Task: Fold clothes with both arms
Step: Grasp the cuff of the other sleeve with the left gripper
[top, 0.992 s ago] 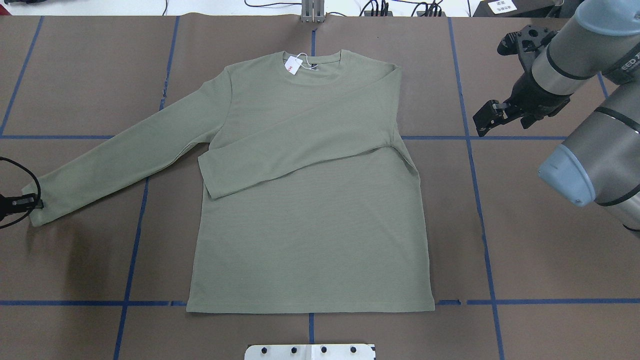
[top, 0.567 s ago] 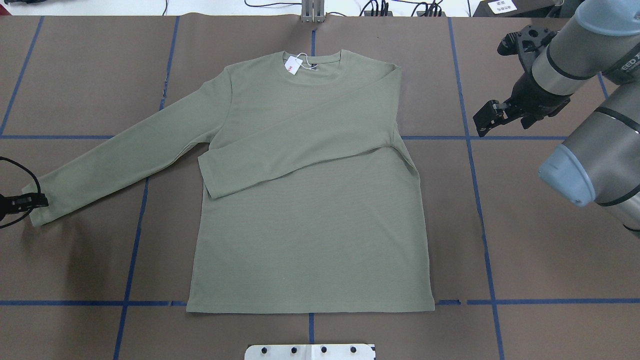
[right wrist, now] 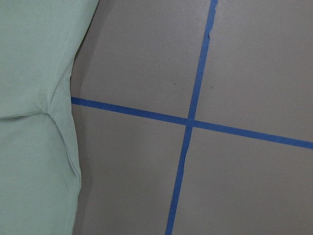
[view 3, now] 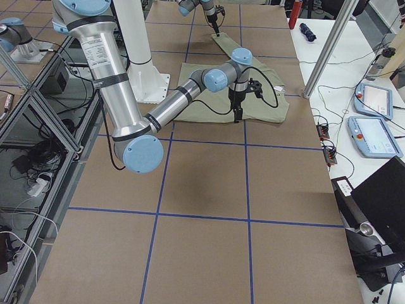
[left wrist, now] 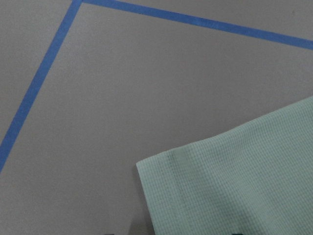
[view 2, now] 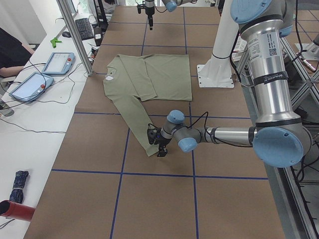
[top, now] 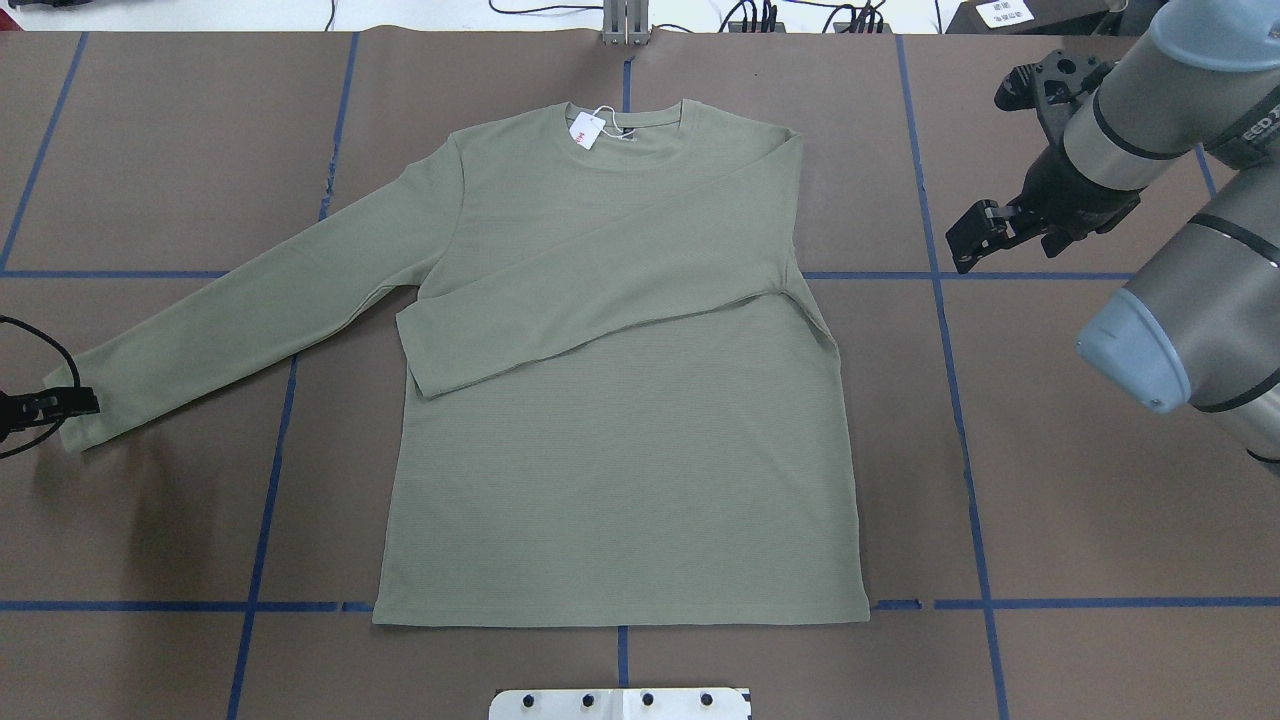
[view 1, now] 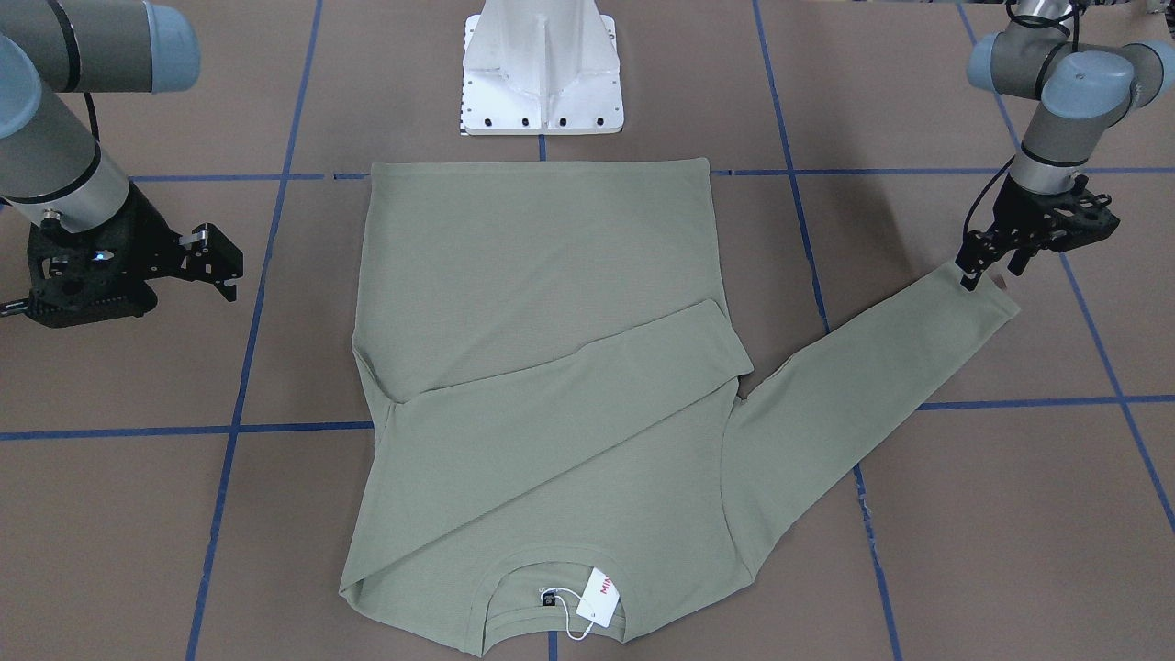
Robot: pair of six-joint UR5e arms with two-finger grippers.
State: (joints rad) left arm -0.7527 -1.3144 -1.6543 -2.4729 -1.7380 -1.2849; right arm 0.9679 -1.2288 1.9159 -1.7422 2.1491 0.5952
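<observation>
The olive-green shirt [top: 620, 450] lies flat on the brown table, collar and white hang tag [top: 586, 128] at the far side. One sleeve [top: 600, 290] is folded across the chest. The other sleeve [top: 250, 310] stretches out to the overhead view's left. My left gripper [top: 80, 403] is low at that sleeve's cuff [top: 85, 428]. It also shows in the front view [view 1: 982, 275]. The left wrist view shows the cuff [left wrist: 234, 186] flat, with dark fingertips apart at the bottom edge. My right gripper [top: 975, 235] is open and empty, above the table right of the shirt.
Blue tape lines [top: 950, 330] grid the brown table. The white base pedestal [view 1: 542, 73] stands at the shirt's hem side. A side table with tablets [view 2: 57, 62] and a metal post [view 2: 75, 35] lies beyond the collar edge.
My left gripper has opened wider at the cuff. The right arm and the shirt's body have hardly moved.
</observation>
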